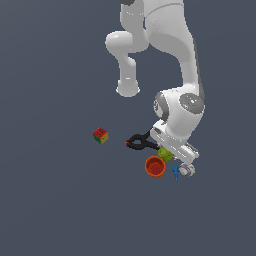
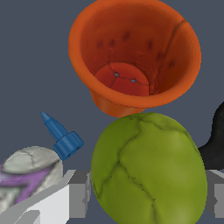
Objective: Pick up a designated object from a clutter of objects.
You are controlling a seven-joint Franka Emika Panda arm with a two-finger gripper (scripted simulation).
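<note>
Yellow-green fruit ball (image 2: pixel 148 168) sits between your jaws, grey pads (image 2: pixel 79 194) at each flank; can't tell if they're actually touching it. It's just beside the orange cup (image 2: pixel 135 57), w/ black clamp (image 1: pixel 141 143), blue piece (image 2: pixel 61 135) & white-purple ball (image 2: pixel 28 179) near. No readable writing anywhere.

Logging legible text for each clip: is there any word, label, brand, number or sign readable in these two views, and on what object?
None. No readable text shows in either view.
The green fruit has only dark crack lines.
The orange cup has only dark specks and two small holes in its base.
The white-purple ball has purple stripes, no letters.
The cube shows dots too small to read.
</note>
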